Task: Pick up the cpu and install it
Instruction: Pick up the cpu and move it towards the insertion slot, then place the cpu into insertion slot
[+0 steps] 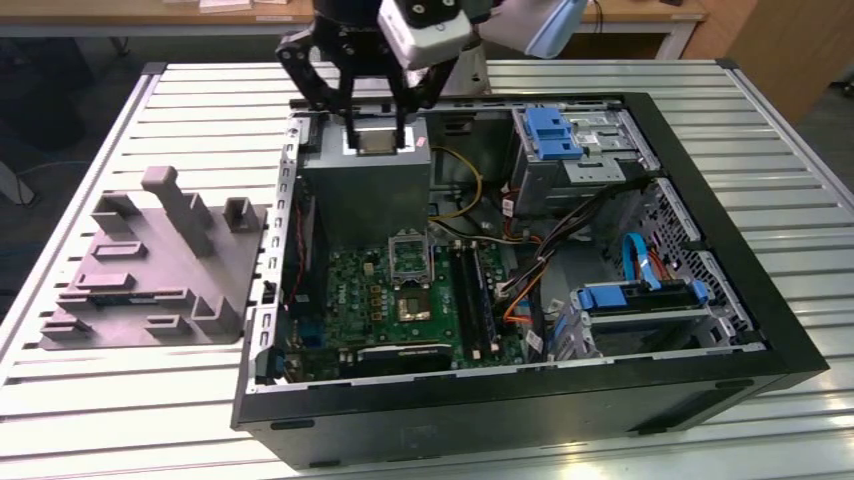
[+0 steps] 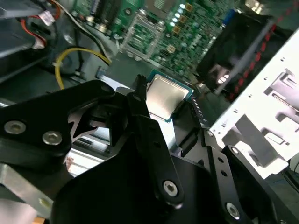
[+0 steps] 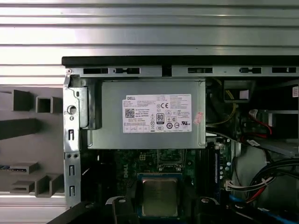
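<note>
The cpu [image 1: 378,140] is a thin square chip with a silvery top. It hangs above the grey power supply [image 1: 363,190] at the far end of the open computer case. My gripper [image 1: 379,138] is shut on it, one black finger on each side. In both wrist views the cpu [image 2: 163,98] [image 3: 160,197] sits between the fingertips [image 2: 138,89] [image 3: 119,203]. The green motherboard [image 1: 400,290] lies nearer the case's front, with its metal-framed socket [image 1: 408,252] [image 3: 168,159] [image 2: 142,32] uncovered and apart from the chip.
A grey plastic tray [image 1: 147,270] with upright posts stands on the slatted table at the exterior view's left of the case. Inside the case are blue drive cages [image 1: 567,135], orange and yellow cables [image 1: 461,185] and the case walls [image 1: 747,230].
</note>
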Motion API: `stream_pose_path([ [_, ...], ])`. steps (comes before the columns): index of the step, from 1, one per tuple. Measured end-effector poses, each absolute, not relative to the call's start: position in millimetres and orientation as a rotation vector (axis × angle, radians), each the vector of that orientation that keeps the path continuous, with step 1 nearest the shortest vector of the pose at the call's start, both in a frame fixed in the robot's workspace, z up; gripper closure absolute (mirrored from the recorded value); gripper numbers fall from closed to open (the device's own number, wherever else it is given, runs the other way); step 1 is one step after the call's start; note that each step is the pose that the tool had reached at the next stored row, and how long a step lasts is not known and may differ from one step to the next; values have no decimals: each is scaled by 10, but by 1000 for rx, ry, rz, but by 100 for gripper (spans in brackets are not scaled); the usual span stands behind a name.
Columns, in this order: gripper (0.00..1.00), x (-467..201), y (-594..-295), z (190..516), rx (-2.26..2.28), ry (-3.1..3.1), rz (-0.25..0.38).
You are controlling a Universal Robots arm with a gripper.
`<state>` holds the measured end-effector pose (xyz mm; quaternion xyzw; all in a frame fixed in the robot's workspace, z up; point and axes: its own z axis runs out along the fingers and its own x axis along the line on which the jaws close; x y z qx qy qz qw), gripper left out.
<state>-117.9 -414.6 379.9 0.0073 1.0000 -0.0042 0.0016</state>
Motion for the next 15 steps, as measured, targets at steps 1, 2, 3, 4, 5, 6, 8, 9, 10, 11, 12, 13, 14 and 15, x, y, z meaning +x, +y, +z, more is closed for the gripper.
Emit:
stream_pose_path([
  [1, 53, -1134, -4146, 3797, 23, 3138, -13],
  [2, 53, -1089, -4147, 3795, 23, 3138, -13],
  [3, 53, -1044, -4146, 3793, 23, 3138, -13],
  [4, 53, -999, -4146, 3791, 23, 3138, -13],
  [5, 53, -950, -4146, 3789, 23, 3138, -13],
  [6, 53, -923, -4146, 3789, 23, 3138, -14],
  [8, 53, -919, -4147, 3789, 23, 3138, -14],
  [9, 53, -919, -4147, 3789, 23, 3138, -13],
  [10, 53, -919, -4147, 3788, 23, 3138, -13],
  [11, 53, -915, -4146, 3788, 23, 3138, -13],
  [12, 53, -913, -4146, 3788, 23, 3138, -13],
  [13, 53, -912, -4147, 3788, 23, 3138, -13],
  [14, 53, -912, -4147, 3788, 23, 3138, -13],
  [15, 53, -912, -4151, 3789, 23, 3138, -13],
])
